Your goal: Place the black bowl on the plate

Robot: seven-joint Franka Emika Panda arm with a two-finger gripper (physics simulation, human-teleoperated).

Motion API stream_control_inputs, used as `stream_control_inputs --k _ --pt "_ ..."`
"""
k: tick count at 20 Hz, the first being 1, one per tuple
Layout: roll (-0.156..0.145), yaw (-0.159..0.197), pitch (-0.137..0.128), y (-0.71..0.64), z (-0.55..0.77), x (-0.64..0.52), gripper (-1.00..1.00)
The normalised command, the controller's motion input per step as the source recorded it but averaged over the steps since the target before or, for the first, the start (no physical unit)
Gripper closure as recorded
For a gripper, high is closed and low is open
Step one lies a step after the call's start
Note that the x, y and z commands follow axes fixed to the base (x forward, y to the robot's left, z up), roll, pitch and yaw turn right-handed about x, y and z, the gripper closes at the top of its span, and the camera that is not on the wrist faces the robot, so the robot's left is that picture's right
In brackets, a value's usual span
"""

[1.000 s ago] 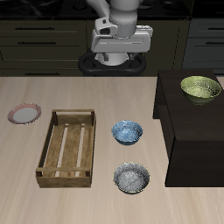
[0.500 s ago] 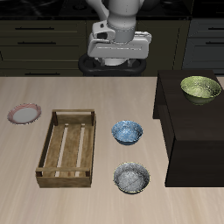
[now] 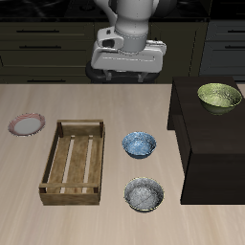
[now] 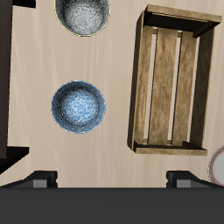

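Note:
The black bowl (image 3: 144, 195), dark outside and speckled silvery inside, sits on the table near its front edge; it also shows in the wrist view (image 4: 83, 15). The plate (image 3: 27, 124), pink-red rimmed with a pale centre, lies far across the table beyond the wooden crate; only its edge shows in the wrist view (image 4: 219, 164). My gripper (image 3: 127, 69) hangs high above the table's back, far from both. In the wrist view the gripper (image 4: 112, 179) is open and empty, its fingertips (image 4: 39, 179) wide apart.
A blue patterned bowl (image 3: 139, 144) sits just behind the black bowl. A slatted wooden crate (image 3: 73, 160) lies between the bowls and the plate. A black box (image 3: 206, 144) carries a yellow-green bowl (image 3: 219, 96).
The gripper hand has swung a little forward from the table's back and looks slightly larger. The bowls, plate and crate have not moved.

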Motion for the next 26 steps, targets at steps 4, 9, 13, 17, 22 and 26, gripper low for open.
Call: stream_control_inputs --k 4,9,13,17,22,26 --pt "-0.040 0.012 -0.059 -0.16 0.11 0.60 -1.00" --pt "-0.004 0.005 -0.022 -0.20 0.11 0.54 -1.00" --pt "0.086 -0.002 0.020 -0.04 0.00 0.44 -1.00" --pt "0.057 -0.058 0.036 -0.13 -0.01 0.49 -1.00" --pt "0.017 -0.080 0.013 -0.28 0.08 0.57 -1.00" --pt "-0.050 -0.019 -0.009 -0.33 0.10 0.48 -1.00"
